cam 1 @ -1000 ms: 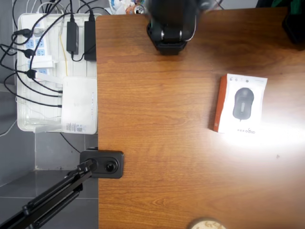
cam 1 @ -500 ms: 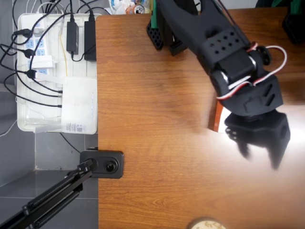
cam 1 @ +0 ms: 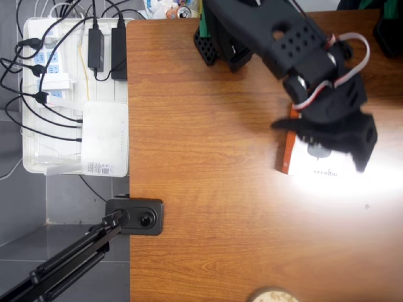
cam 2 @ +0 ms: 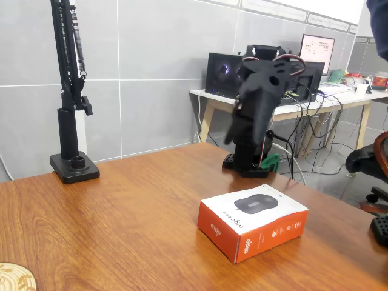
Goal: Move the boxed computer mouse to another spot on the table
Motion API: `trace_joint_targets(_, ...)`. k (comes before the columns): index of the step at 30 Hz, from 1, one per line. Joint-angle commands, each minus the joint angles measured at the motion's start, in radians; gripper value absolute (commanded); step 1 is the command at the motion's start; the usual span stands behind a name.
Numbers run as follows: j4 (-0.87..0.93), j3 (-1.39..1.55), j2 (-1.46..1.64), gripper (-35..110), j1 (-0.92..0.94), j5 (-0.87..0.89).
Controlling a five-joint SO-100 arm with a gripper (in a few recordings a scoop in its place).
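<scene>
Box: one boxed computer mouse [cam 2: 252,222]

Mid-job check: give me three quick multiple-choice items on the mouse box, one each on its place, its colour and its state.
1. Where is the box in the overhead view?
A. On the white tray
B. On the right part of the table
C. At the table's left edge

2. What colour is the box's side?
A. Blue
B. Green
C. Orange-red

3. How does the box sit in the fixed view?
A. Flat on the table
B. Lifted clear of the table
C. Standing on end

Answers:
1. B, it lies right of the table's middle, partly under the arm.
2. C, the long side shows orange-red in both views.
3. A, its bottom rests on the wood with the pictured mouse facing up.
</scene>
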Motion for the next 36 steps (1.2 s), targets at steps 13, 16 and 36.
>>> trace_joint_targets(13, -0.002, -0.064, -0.250, 106, -0.161, -0.095)
trace_joint_targets(16, 0.002, -0.067, -0.268, 106, -0.135, -0.077)
trace_joint_targets(36, -0.063, -0.063, -0.465, 102, -0.077, -0.077)
